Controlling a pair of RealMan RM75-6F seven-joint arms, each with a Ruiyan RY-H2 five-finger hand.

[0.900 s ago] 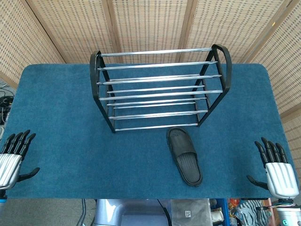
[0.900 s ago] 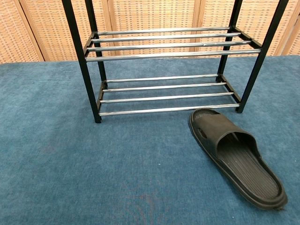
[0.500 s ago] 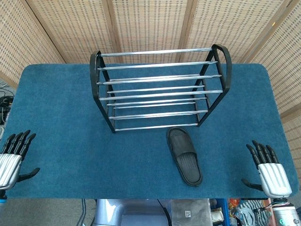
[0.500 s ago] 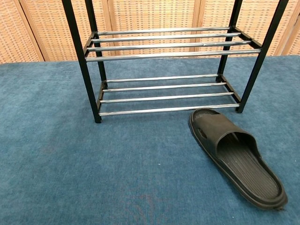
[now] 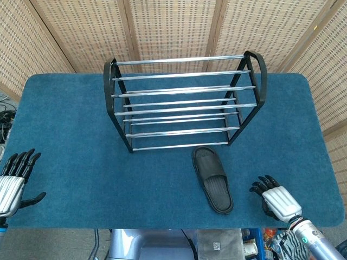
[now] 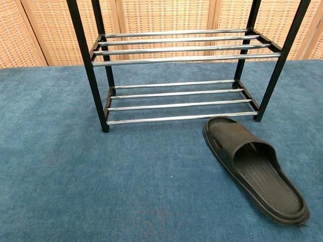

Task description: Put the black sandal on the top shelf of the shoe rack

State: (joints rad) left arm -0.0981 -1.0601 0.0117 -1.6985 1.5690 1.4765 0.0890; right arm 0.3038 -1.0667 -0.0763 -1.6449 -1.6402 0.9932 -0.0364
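The black sandal (image 5: 212,179) lies flat on the blue table cover, just in front of the shoe rack (image 5: 184,100), heel toward me; the chest view shows the sandal (image 6: 255,169) at the lower right. The rack (image 6: 176,55) is black-framed with chrome bars, and its top shelf holds nothing. My right hand (image 5: 275,199) hovers at the table's front edge, a short way right of the sandal's heel, fingers apart and holding nothing. My left hand (image 5: 13,181) hovers at the front left edge, fingers spread and empty. Neither hand shows in the chest view.
The blue cover (image 5: 70,124) spans the whole table. Woven wicker screens (image 5: 173,27) stand behind the rack. The table's front edge runs close under both hands.
My right hand has moved left and inward along the front edge, toward the sandal's heel, and turned. The left hand, sandal and rack have not moved.
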